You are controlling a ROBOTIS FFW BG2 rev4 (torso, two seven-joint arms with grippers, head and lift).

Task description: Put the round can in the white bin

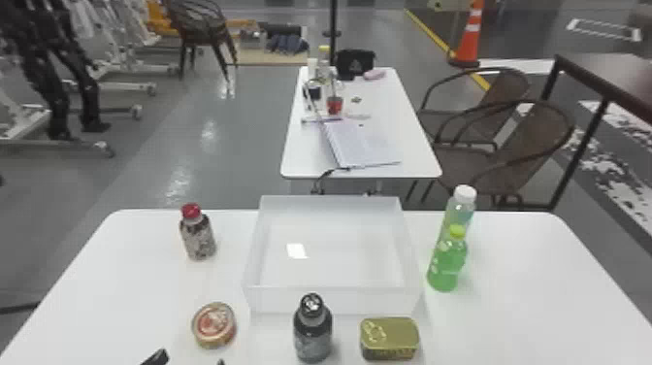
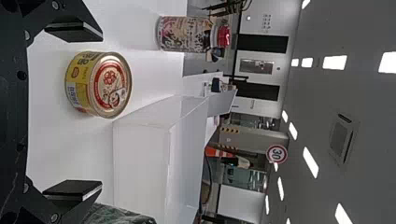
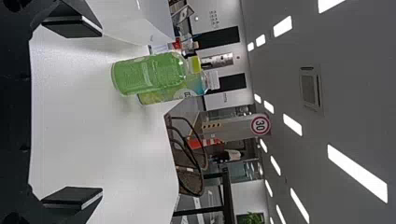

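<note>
Our left claw (image 1: 189, 360) is spread wide at the lower left of the head view, its fingers well apart — we hold nothing and touch nothing with it. Our can (image 1: 214, 324) sits flat on the table (image 1: 514, 301) just ahead of it, lower left of the frame, outside the bin (image 1: 359, 301) at lower centre. Our right claw (image 3: 100, 112) is parked over the table's right side — fingers wide, empty too.

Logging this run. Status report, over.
Left end effector open, facing can. Right end effector open, empty. Can on table, outside bin; its wall beyond the can.
</note>
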